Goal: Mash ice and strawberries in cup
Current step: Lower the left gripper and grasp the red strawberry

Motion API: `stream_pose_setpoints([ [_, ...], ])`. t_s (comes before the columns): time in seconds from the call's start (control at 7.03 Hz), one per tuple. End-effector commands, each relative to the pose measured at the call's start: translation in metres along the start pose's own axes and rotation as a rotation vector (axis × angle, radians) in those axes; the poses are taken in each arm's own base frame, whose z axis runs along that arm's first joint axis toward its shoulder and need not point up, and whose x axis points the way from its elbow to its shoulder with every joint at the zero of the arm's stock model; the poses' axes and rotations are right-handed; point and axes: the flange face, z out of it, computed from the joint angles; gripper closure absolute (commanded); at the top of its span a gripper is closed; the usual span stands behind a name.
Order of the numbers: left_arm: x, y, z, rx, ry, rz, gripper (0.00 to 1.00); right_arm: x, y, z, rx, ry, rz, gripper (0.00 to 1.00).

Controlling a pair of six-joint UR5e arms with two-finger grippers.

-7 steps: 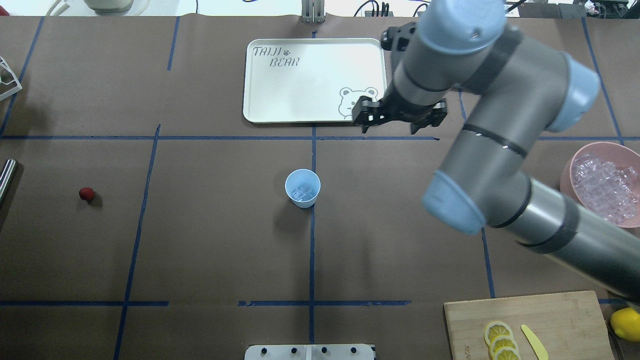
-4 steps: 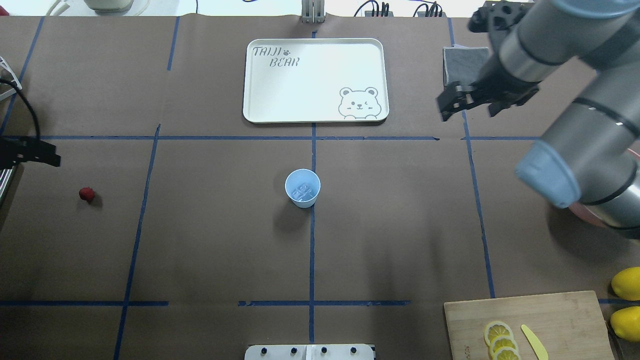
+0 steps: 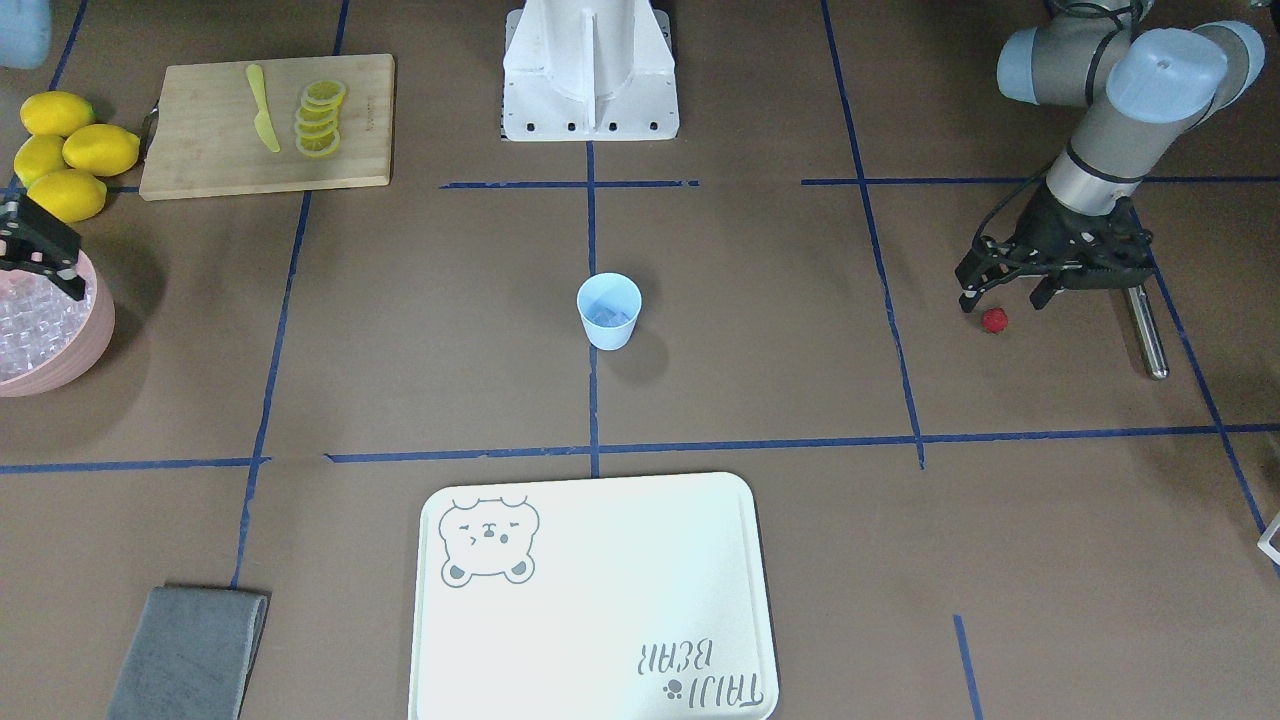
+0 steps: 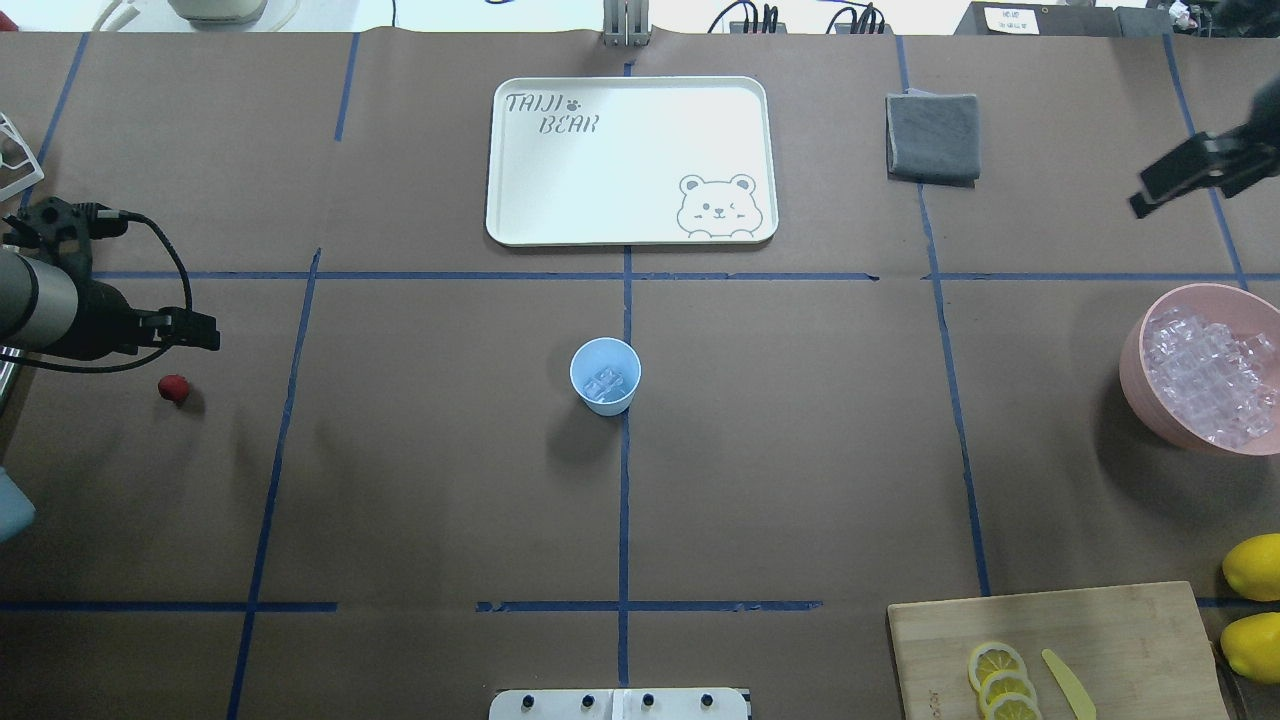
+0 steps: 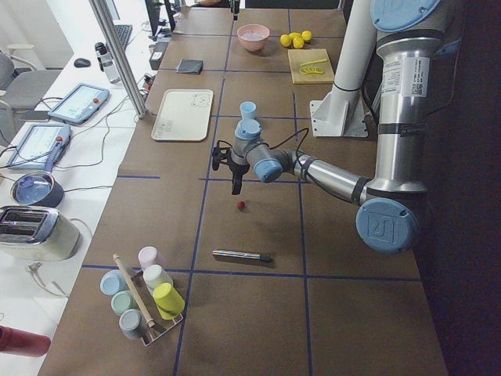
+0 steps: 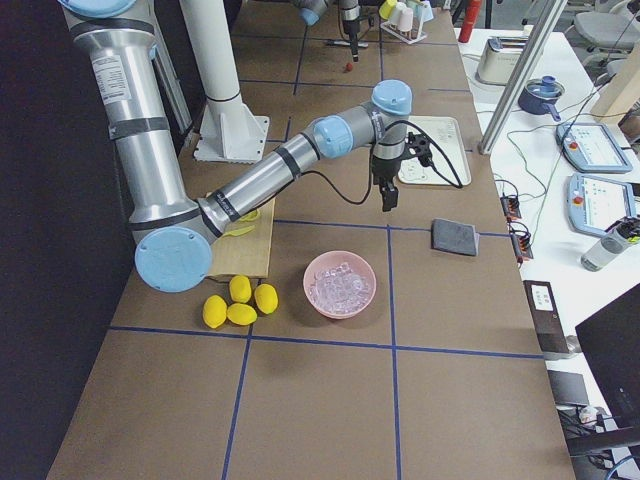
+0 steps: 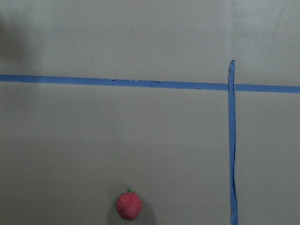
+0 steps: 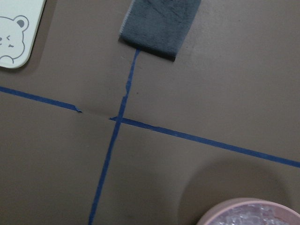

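Note:
The light blue cup (image 4: 605,375) stands upright at the table's middle with a few clear ice cubes (image 4: 604,384) inside; it also shows in the front view (image 3: 609,310). The small red strawberry (image 4: 173,388) lies on the table at the far left. My left gripper (image 3: 1003,300) is open and empty, pointing down just above and beside the strawberry (image 3: 993,320). The left wrist view shows the berry (image 7: 129,205) at its bottom edge. My right gripper (image 4: 1185,190) is open and empty at the far right, beyond the pink bowl.
A pink bowl (image 4: 1135,350) full of ice sits at the right edge. A white bear tray (image 4: 630,160) and grey cloth (image 4: 933,135) lie at the back. A cutting board (image 4: 1120,620) with lemon slices and lemons (image 4: 1250,565) are front right. A metal rod (image 3: 1145,330) lies next to the strawberry.
My right arm has swung from over the tray's corner out to the right edge, uncovering the cloth and the bowl. My left arm has come in from the left to above the strawberry.

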Motion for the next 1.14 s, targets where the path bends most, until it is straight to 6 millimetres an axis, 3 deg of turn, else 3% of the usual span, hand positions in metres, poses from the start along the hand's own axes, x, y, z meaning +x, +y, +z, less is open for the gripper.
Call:
stream_pose_setpoints([
  [0.0, -0.021, 0.007, 0.033, 0.013, -0.012, -0.001, 0.02, 0.056, 0.026, -0.006, -0.008, -0.011, -0.003, 0.01],
  [1.0, -0.036, 0.019, 0.051, -0.019, -0.038, -0.003, 0.01, 0.060, 0.028, -0.003, -0.015, -0.008, 0.000, 0.01],
])
